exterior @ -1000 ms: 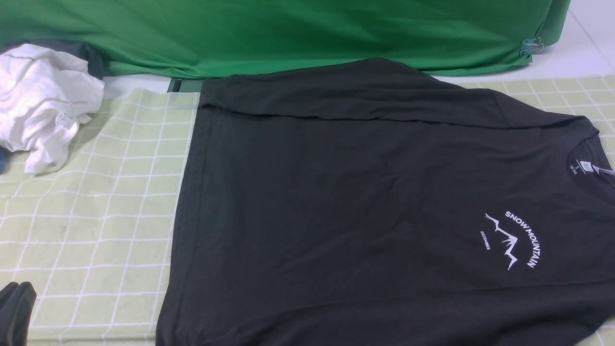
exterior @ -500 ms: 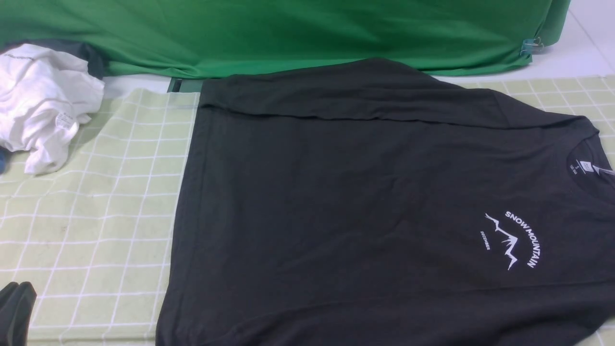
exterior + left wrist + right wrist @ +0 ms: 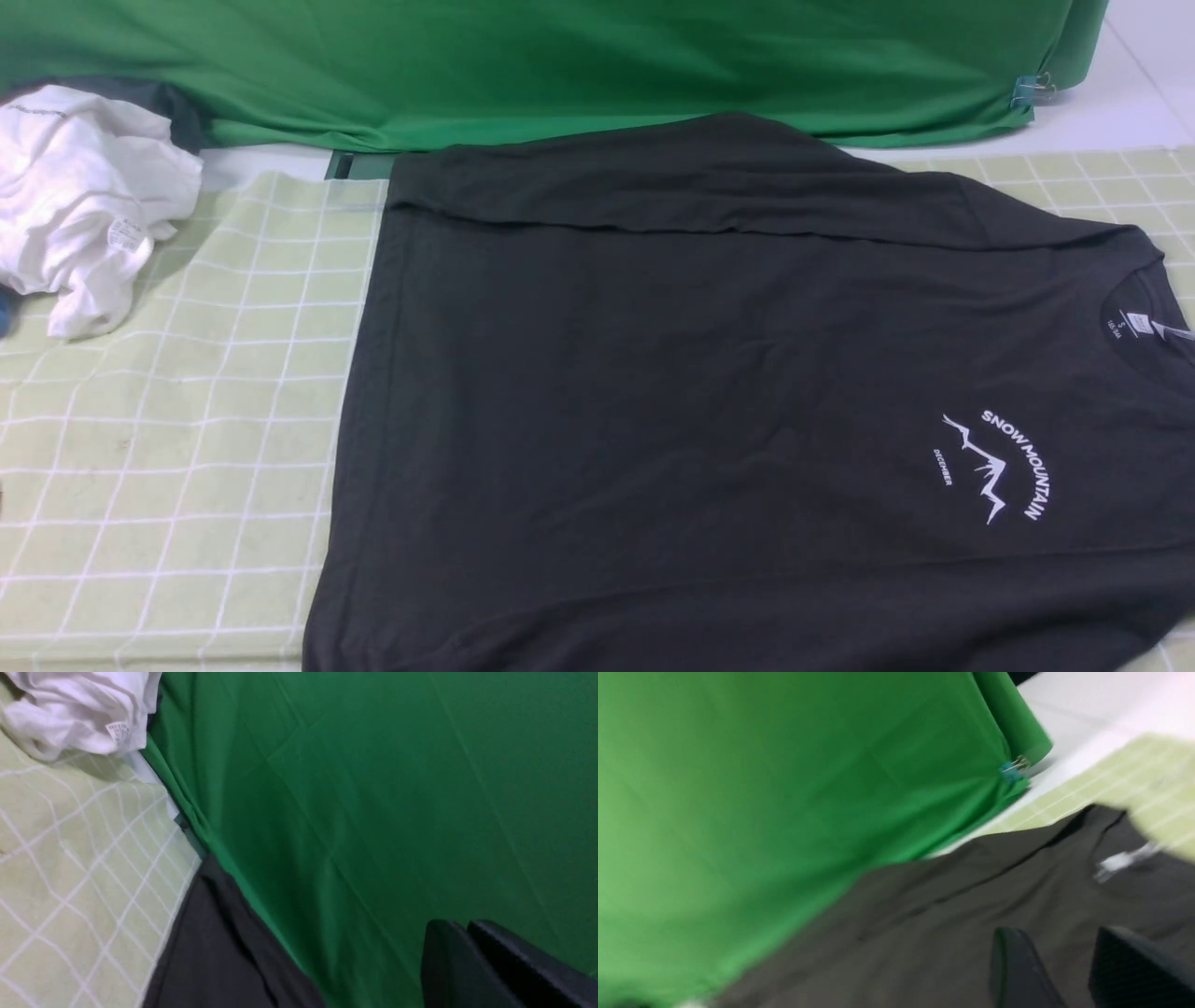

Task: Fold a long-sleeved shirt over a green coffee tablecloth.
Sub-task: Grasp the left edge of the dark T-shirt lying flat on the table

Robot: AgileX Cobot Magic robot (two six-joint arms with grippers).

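The long-sleeved shirt (image 3: 709, 392), dark charcoal with a white mountain print (image 3: 999, 462), lies flat on the green coffee tablecloth (image 3: 177, 448), collar to the right. A strip of it is folded over along the far edge. Neither gripper shows in the front view. In the left wrist view my left gripper (image 3: 460, 926) is shut with nothing in it, raised before the green backdrop, the shirt's (image 3: 219, 952) corner below. In the right wrist view my right gripper (image 3: 1057, 938) is open, empty, above the shirt (image 3: 924, 933) near its collar label (image 3: 1115, 863).
A crumpled white garment (image 3: 79, 201) sits at the far left on the tablecloth. A bright-green backdrop cloth (image 3: 560, 65) hangs along the back, held by a clip (image 3: 1032, 89). Bare white table (image 3: 1120, 112) shows at the far right.
My left gripper, seen at the front view's bottom-left corner before, has left that view. The shirt has not moved.
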